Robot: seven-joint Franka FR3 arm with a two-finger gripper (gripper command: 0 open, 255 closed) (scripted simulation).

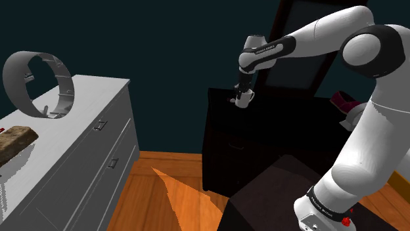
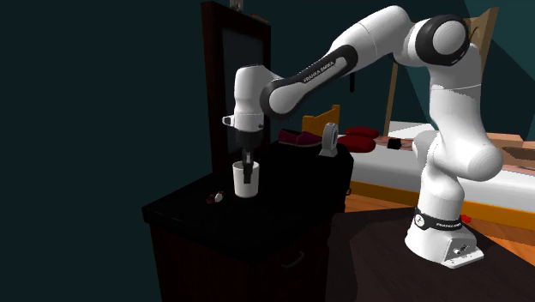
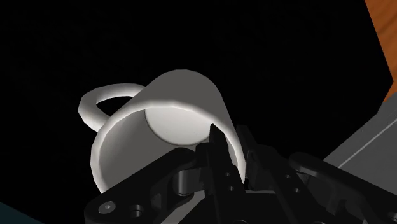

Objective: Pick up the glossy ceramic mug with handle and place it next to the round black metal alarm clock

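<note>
The white mug (image 2: 243,185) stands upright over the dark cabinet's (image 2: 197,232) top; I cannot tell whether it rests there or hangs just above. The black gripper (image 2: 248,172) clamps the mug's wall, one finger inside the cup. Beside the cabinet lies orange wood floor (image 1: 177,190), with dark teal walls (image 1: 164,52) behind and a white dresser (image 1: 85,125) well apart.

Dark teal walls (image 1: 164,39), wooden floor (image 1: 184,203), grey dresser (image 1: 85,125), black cabinet (image 1: 256,151)

Arm (image 2: 446,94) reaches out from its base, elbow high, forearm sloping down. Wrist vertical, gripper (image 2: 248,174) pointing straight down. Jaws closed on mug (image 3: 178,95) wall, one finger inside the rim, one outside.
</note>
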